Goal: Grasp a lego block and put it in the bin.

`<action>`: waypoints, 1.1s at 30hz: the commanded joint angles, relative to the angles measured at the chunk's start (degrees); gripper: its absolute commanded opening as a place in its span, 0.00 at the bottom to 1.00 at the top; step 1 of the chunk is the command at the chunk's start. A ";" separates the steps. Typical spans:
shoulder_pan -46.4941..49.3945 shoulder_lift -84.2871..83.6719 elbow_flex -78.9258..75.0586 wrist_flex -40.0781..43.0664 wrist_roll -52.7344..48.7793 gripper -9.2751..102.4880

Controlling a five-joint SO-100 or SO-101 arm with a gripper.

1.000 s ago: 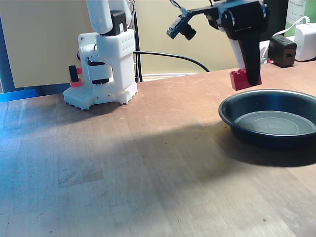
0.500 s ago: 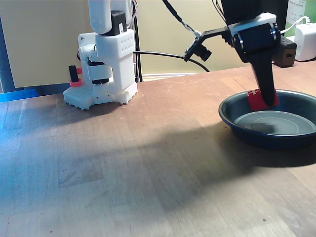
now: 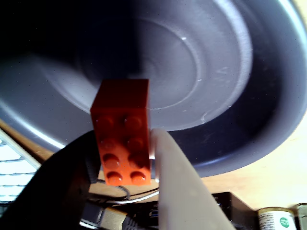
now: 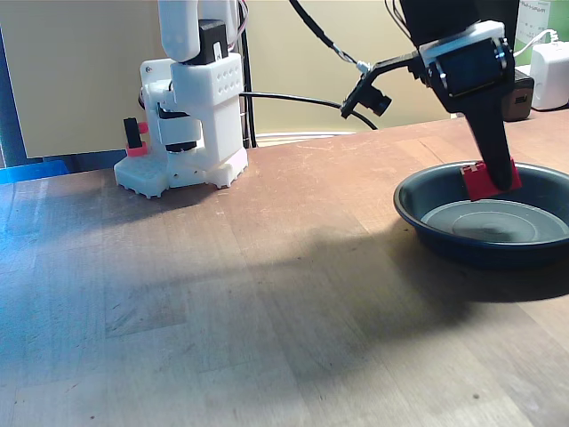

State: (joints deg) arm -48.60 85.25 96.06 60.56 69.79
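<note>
Hanging over the bin (image 4: 487,213), the gripper (image 4: 494,178) is clamping the lego block (image 4: 484,181) between its two fingers. In the fixed view the bright red block is sitting low inside the ring of the bin's rim, over the far part of the pan, and not yet resting on the flat bottom. The bin is standing at the right edge of the tabletop (image 4: 222,302). The arm's white base (image 4: 187,124) is standing towards the far left corner, well apart from the bin.

A second ago the block was being carried above bare wood just beside the bin's far-left rim. Half a second ago it was already inside the rim. Now it is further right and fully over the pan, so the carry looks almost done. What is left, by my judgement, is letting go; dropped from here the block should land inside the bin.

The wrist view is showing what the fixed view is hiding. There the lego block (image 3: 122,132) is showing its studded face, two rows of four, with a pale finger (image 3: 177,187) pressing against its right side and a dark finger against its left. Behind it the bin (image 3: 268,96) is spreading wide, ringed bottom directly under the block. The fixed view alone is showing the block's height against the rim, and it is also showing the chargers and cables beyond the tabletop's far right corner.
</note>
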 commanded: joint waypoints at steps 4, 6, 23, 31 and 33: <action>0.00 0.26 -0.26 -0.26 -0.44 0.21; 0.00 0.35 -0.26 -0.09 -0.44 0.21; 9.76 1.49 -4.22 14.33 -28.39 0.09; 20.21 9.14 -4.66 16.52 -48.69 0.09; 24.35 11.34 -2.55 16.52 -56.51 0.09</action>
State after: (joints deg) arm -28.83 92.11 92.81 76.64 20.04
